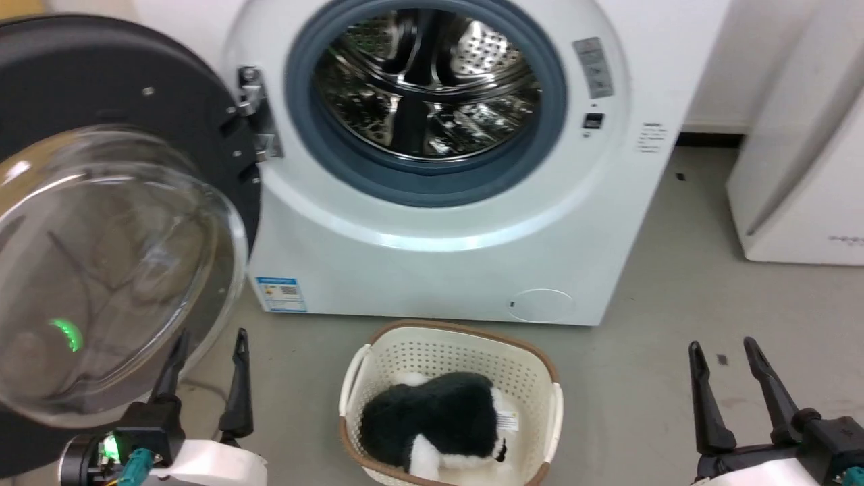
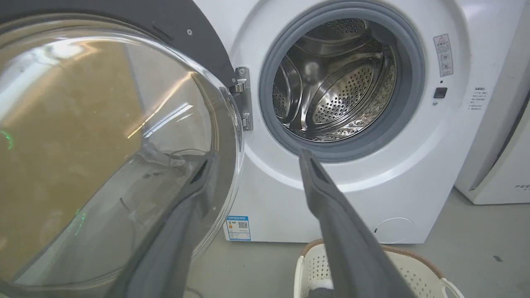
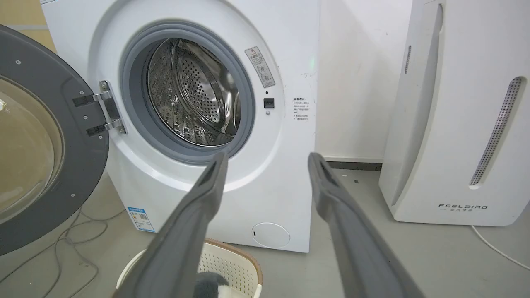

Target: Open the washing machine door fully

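The white washing machine point(image 1: 432, 270) stands ahead with its steel drum point(image 1: 425, 81) exposed. Its round black door point(image 1: 101, 81) with the clear bulging glass bowl point(image 1: 108, 270) is swung wide out to the left on its hinge point(image 1: 253, 115). My left gripper point(image 1: 209, 344) is open at the lower left, its left finger right against the bowl's lower rim. The left wrist view shows the door point(image 2: 103, 145) beside that gripper point(image 2: 256, 159), one finger seen in front of the glass. My right gripper point(image 1: 725, 351) is open at the lower right, holding nothing, with the machine point(image 3: 269, 145) beyond it point(image 3: 267, 159).
A cream laundry basket point(image 1: 449, 344) with a black-and-white plush toy point(image 1: 439, 418) sits on the floor before the machine. A white FEELBIRD appliance point(image 3: 459, 124) stands to the right. Cables point(image 3: 62, 248) lie on the floor under the door.
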### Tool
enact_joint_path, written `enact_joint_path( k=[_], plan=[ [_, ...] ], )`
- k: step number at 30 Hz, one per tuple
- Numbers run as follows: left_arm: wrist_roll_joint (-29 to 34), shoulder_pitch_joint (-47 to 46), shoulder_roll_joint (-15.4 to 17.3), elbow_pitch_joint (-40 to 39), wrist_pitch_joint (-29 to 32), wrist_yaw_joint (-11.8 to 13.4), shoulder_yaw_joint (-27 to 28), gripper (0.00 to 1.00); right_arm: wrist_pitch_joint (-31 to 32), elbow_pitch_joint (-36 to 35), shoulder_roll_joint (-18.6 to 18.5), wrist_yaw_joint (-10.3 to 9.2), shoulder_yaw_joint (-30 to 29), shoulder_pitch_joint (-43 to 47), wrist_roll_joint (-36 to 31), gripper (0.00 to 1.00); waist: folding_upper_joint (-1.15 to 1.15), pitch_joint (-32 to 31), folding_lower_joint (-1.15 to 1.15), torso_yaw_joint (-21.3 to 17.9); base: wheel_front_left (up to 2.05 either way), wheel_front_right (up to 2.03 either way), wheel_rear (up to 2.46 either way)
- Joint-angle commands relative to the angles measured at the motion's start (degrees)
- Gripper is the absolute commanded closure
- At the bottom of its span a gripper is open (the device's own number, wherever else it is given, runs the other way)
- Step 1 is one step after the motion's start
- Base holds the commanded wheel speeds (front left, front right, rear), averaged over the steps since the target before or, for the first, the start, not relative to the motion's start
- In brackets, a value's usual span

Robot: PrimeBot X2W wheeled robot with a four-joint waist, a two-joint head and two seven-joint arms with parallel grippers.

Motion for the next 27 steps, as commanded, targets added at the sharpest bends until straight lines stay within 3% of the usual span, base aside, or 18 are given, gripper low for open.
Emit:
enact_joint_path(
  k=[1, 7, 8, 27],
  plan=[
    [0.2, 0.9, -0.2, -0.2, -0.3, 0.4, -0.6, 0.00, -0.2, -0.6, 0.1, 0.29, 0.5, 0.6, 0.5, 0.00, 0.00, 0.3, 0.00, -2.3, 0.00, 0.00, 0.00],
    [-0.6, 2.0, -0.7, 0.0, -0.3, 1.1, -1.5, 0.00, -0.2, -1.2, 0.1, 0.29, 2.2, 1.4, 0.9, 0.00, 0.00, 0.6, 0.00, -4.9, 0.00, 0.00, 0.00],
    [-0.5, 1.4, -0.5, 0.1, 0.0, 1.0, -1.5, 1.00, 0.0, -0.9, 0.0, 0.00, 2.2, 0.8, 0.7, 1.00, 0.00, 0.5, 0.00, -4.7, 0.00, 0.00, 0.00],
    [-0.4, 1.3, -0.7, -0.6, 1.8, 1.5, -2.3, 1.00, 1.7, -0.9, 0.0, -0.07, 2.4, 0.2, 0.0, 1.00, 0.00, 0.4, 0.00, -4.8, 0.00, 0.00, 0.00]
  ],
)
